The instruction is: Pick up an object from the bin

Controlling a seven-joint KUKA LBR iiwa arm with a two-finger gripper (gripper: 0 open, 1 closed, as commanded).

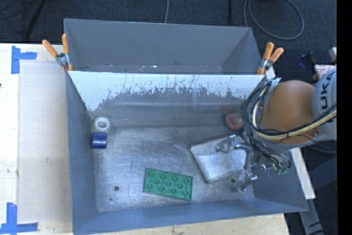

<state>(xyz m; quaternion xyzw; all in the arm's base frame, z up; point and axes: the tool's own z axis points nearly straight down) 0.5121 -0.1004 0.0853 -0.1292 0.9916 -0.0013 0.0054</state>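
With the gripper (236, 165) spread over the right edge of the flat grey sheet (212, 161), it may skid off that thin, low-lying edge and close empty.

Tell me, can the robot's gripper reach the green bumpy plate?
Probably yes: the green plate lies alone on the bin floor, nothing on top, and the gripper hangs nearby to its right.

Studded plate (168, 183) front, spool (100, 124) left, sheet (213, 161) right (well apart)
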